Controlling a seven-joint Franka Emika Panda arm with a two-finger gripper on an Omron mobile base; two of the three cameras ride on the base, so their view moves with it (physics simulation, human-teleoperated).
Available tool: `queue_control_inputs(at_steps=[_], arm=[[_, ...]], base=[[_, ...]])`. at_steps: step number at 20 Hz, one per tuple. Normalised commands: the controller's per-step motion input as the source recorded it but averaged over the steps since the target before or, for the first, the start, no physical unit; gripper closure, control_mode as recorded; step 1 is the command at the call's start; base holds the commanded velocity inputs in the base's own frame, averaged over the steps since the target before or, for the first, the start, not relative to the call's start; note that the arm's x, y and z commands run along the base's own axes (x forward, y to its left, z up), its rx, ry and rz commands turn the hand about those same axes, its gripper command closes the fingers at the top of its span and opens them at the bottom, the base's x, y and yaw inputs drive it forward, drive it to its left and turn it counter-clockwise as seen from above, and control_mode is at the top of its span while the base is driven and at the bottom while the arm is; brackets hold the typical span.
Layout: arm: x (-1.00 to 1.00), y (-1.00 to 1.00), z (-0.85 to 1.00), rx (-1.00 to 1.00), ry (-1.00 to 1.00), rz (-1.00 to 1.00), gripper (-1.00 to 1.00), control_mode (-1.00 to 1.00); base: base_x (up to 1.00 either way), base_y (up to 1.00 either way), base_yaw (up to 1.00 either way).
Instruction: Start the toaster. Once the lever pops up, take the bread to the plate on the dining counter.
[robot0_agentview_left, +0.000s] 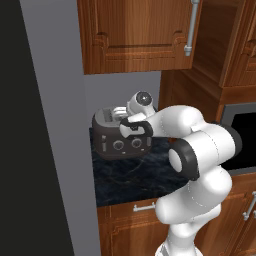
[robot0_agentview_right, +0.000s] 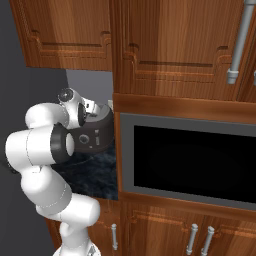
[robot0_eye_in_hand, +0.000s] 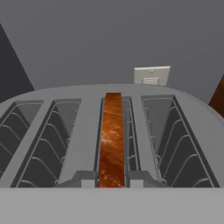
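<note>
Where the dark marble desk (robot0_agentview_left: 135, 177) runs back into its grey-walled corner, the four-slot toaster (robot0_agentview_left: 120, 137) stands with its knobbed front facing out into the room. Seen from the hand view, its silver top (robot0_eye_in_hand: 87, 131) has four wire-lined slots side by side. The bread (robot0_eye_in_hand: 112, 140) sits in the third slot from the left, standing on edge, its brown crust sticking up above the top; the other three slots hold nothing but their wire guides.

From the left base view, the white arm bends over the desk with its hand bowed down over the toaster's top. The gripper (robot0_agentview_left: 121, 114) is clenched over the slots; its fingertips show at the bottom of the hand view, one on each side of the slice, closed against it.

A pale wall switch plate (robot0_eye_in_hand: 151, 75) sits on the grey wall just behind the toaster. Wooden wall cabinets (robot0_agentview_left: 135, 35) hang above it. To the toaster's right, a built-in oven (robot0_agentview_right: 187, 162) with a black glass door is set in a tall wood column, and the arm's own elbow blocks much of the toaster in the right base view.
</note>
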Motion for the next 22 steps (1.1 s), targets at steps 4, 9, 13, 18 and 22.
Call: queue_control_inputs(at_steps=[4,9,13,18,22], arm=[[0.0,0.0,0.0,0.0,0.0,0.0,1.0,-1.0],[0.0,0.0,0.0,0.0,0.0,0.0,1.0,-1.0],[0.0,0.0,0.0,0.0,0.0,0.0,1.0,-1.0],[-0.03,0.0,0.08,0.0,-0.02,0.0,1.0,-1.0],[-0.05,0.0,0.23,0.0,-0.11,0.0,1.0,-1.0]], base=[[0.0,0.0,0.0],[0.0,0.0,0.0],[0.0,0.0,0.0],[0.0,0.0,0.0],[0.0,0.0,0.0]])
